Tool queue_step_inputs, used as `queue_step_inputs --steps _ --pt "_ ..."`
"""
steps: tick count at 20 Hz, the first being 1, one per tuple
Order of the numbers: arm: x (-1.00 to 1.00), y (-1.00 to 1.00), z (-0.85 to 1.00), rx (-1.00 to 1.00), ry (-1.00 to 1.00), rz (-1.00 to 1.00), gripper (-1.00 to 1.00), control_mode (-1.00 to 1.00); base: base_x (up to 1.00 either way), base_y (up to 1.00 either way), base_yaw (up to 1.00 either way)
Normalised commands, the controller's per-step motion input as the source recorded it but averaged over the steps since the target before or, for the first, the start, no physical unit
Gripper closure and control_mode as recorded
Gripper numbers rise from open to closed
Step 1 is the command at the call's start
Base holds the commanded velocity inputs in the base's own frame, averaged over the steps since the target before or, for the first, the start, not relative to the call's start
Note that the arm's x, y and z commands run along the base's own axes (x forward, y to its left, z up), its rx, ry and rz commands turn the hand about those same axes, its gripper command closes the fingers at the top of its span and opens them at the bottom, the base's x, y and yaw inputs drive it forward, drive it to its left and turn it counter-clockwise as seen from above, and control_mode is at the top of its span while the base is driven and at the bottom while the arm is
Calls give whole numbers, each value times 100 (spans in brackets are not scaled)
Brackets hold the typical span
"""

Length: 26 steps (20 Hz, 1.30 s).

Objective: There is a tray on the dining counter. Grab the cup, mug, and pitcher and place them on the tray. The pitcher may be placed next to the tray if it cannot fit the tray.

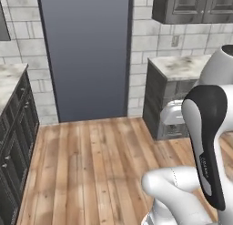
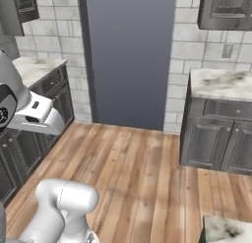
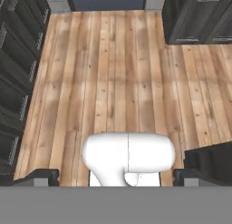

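My claw [image 3: 116, 177] hangs wide open and empty over bare wood floor [image 3: 113, 73], dark cabinets [image 3: 18, 69] off either side; I see no tray, cup, mug or pitcher, so the base likely has to drive

No readable text, numbers or brand names anywhere. One faint light marking runs along the black panel of the white robot arm [image 1: 207, 167], beside its lower edge in the left base view; too blurred to make out any letters.
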Motion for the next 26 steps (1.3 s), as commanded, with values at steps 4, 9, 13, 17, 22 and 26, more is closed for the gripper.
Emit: queue_step_inputs --steps 4,9,13,17,22,26 --pt "0 0 0 0 0 0 -100 100 100 -3 17" --pt "0 0 0 0 0 0 -100 100 100 1 35" --pt "0 0 0 0 0 0 -100 100 100 0 61" --pt "0 0 0 0 0 0 -100 100 100 -4 72" --pt "0 0 0 0 0 0 -100 100 100 -2 73" --pt "0 0 0 0 0 0 -100 100 87 -1 75"
